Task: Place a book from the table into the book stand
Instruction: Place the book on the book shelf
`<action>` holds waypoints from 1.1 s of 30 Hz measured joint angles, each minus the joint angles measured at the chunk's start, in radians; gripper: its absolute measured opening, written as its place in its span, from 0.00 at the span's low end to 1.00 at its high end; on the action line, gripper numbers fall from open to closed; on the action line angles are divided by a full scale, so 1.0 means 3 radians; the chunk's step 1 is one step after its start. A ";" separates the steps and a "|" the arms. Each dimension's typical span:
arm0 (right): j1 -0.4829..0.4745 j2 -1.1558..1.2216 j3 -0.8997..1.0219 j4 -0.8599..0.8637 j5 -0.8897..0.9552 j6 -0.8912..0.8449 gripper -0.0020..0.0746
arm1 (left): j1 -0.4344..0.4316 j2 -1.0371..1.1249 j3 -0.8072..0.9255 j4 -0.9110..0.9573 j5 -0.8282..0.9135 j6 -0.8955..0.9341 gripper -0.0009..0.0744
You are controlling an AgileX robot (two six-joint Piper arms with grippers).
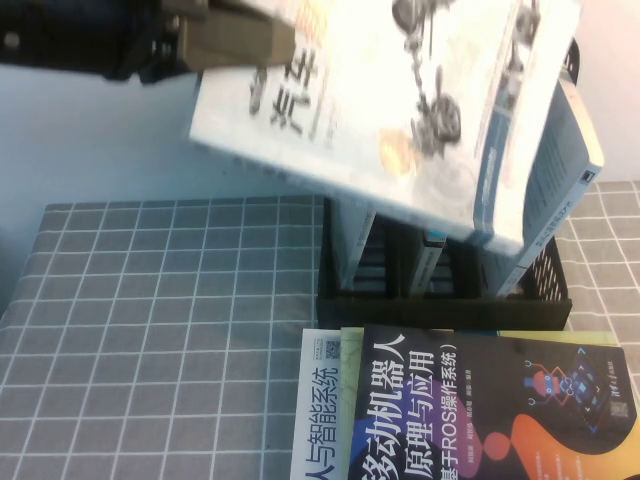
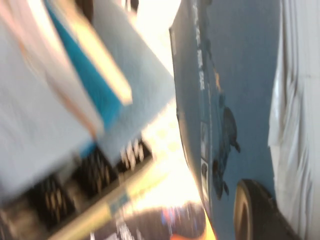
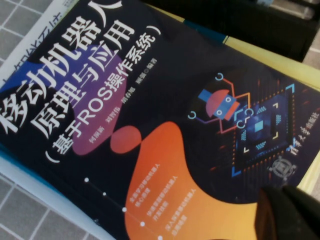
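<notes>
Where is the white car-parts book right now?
In the high view, the book is up in the air, tilted over the book stand at the table's far right, held at its left edge by the left gripper.

The left gripper (image 1: 262, 42) is seen high up at the back, shut on the book (image 1: 400, 100), which is held tilted above the book stand (image 1: 450, 285). The top of the stand is covered by the book, and other books are already stood in its slots. The near right of the table (image 1: 150, 330) is blocked by a dark book (image 1: 480, 410) and a white book (image 1: 318, 410). The left side is open cloth. The right gripper (image 3: 292, 212) is seen over the dark book.
</notes>
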 joint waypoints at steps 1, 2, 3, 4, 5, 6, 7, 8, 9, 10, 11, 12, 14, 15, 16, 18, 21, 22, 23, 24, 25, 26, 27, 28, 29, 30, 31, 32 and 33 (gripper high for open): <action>0.0000 0.0000 0.0000 0.0000 0.0009 0.0000 0.02 | 0.0000 0.0035 -0.0081 -0.0010 -0.0062 -0.0003 0.17; 0.0000 0.0000 0.0000 0.0000 0.0013 0.0000 0.02 | 0.0000 0.0068 -0.0138 -0.0010 -0.0107 -0.0008 0.17; 0.0000 0.0000 0.0000 0.0000 0.0028 0.0000 0.02 | 0.0000 0.0115 -0.0200 0.0000 -0.0162 -0.0008 0.17; 0.0000 0.0000 0.0000 0.0000 0.0042 0.0000 0.02 | 0.0000 0.0165 -0.0253 0.0031 -0.0205 -0.0010 0.17; 0.0000 0.0000 0.0000 0.0000 0.0050 0.0000 0.02 | 0.0000 0.0217 -0.0293 0.0067 -0.0239 -0.0016 0.17; 0.0000 0.0000 0.0000 0.0000 0.0066 0.0000 0.02 | 0.0000 0.0267 -0.0319 0.0130 -0.0265 -0.0031 0.17; 0.0000 0.0000 0.0000 0.0000 0.0064 0.0000 0.02 | 0.0000 0.0315 -0.0327 0.0205 -0.0285 -0.0056 0.17; 0.0000 0.0000 0.0000 0.0000 0.0075 0.0000 0.02 | 0.0000 0.0355 -0.0335 0.0303 -0.0291 -0.0081 0.17; 0.0000 0.0000 0.0000 -0.0005 0.0083 0.0000 0.02 | 0.0000 0.0401 -0.0340 0.0406 -0.0291 -0.0111 0.17; 0.0000 0.0000 0.0000 -0.0005 0.0082 0.0000 0.02 | 0.0000 0.0444 -0.0340 0.0517 -0.0303 -0.0147 0.17; 0.0000 0.0000 0.0000 -0.0005 0.0082 0.0000 0.02 | 0.0000 0.0474 -0.0340 0.0595 -0.0312 -0.0180 0.17; 0.0000 0.0000 0.0000 -0.0005 0.0085 0.0000 0.02 | 0.0000 0.0500 -0.0340 0.0686 -0.0327 -0.0211 0.17; 0.0000 0.0000 0.0000 -0.0005 0.0085 0.0000 0.02 | 0.0000 0.0522 -0.0340 0.0848 -0.0391 -0.0289 0.17; 0.0000 0.0000 0.0000 -0.0005 0.0085 0.0000 0.02 | -0.0005 0.0522 -0.0340 0.0941 -0.0431 -0.0324 0.17; 0.0000 0.0000 0.0000 -0.0005 0.0085 0.0000 0.02 | -0.0005 0.0522 -0.0347 0.1026 -0.0469 -0.0356 0.17; 0.0000 0.0000 0.0000 -0.0005 0.0085 0.0000 0.02 | -0.0005 0.0522 -0.0383 0.1226 -0.0506 -0.0464 0.16; 0.0000 0.0000 0.0000 -0.0005 0.0090 0.0000 0.02 | -0.0005 0.0522 -0.0430 0.1495 -0.0506 -0.0684 0.16; 0.0000 0.0000 0.0000 -0.0005 0.0090 0.0000 0.02 | -0.0008 0.0522 -0.0447 0.1564 -0.0506 -0.0752 0.16; 0.0000 0.0000 0.0000 -0.0005 0.0090 0.0000 0.02 | -0.0013 0.0515 -0.0455 0.1609 -0.0506 -0.0827 0.16; 0.0000 0.0000 0.0000 -0.0005 0.0090 0.0000 0.02 | -0.0020 0.0510 -0.0476 0.1659 -0.0506 -0.0907 0.16; 0.0000 0.0000 0.0000 -0.0005 0.0090 0.0000 0.02 | -0.0020 0.0491 -0.0483 0.1696 -0.0506 -0.0973 0.16; 0.0000 0.0000 0.0000 -0.0005 0.0090 0.0000 0.02 | -0.0026 0.0478 -0.0503 0.1714 -0.0506 -0.1020 0.16; 0.0000 0.0000 0.0000 -0.0005 0.0090 0.0000 0.02 | -0.0026 0.0459 -0.0525 0.1736 -0.0513 -0.1066 0.16; 0.0000 0.0000 0.0000 -0.0005 0.0090 0.0000 0.02 | -0.0026 0.0444 -0.0542 0.1752 -0.0518 -0.1100 0.16; 0.0000 0.0000 0.0000 -0.0005 0.0090 0.0000 0.02 | -0.0026 0.0429 -0.0545 0.1767 -0.0553 -0.1124 0.16; 0.0000 0.0000 0.0000 -0.0005 0.0090 0.0000 0.02 | -0.0026 0.0415 -0.0550 0.1774 -0.0591 -0.1146 0.16; 0.0000 0.0000 0.0000 -0.0005 0.0090 0.0000 0.02 | -0.0026 0.0407 -0.0550 0.1774 -0.0632 -0.1162 0.16; 0.0000 0.0000 0.0000 -0.0005 0.0090 0.0000 0.02 | -0.0026 0.0408 -0.0552 0.1767 -0.0659 -0.1170 0.16; 0.0000 0.0000 0.0000 -0.0005 0.0090 0.0000 0.02 | -0.0026 0.0408 -0.0552 0.1759 -0.0689 -0.1170 0.16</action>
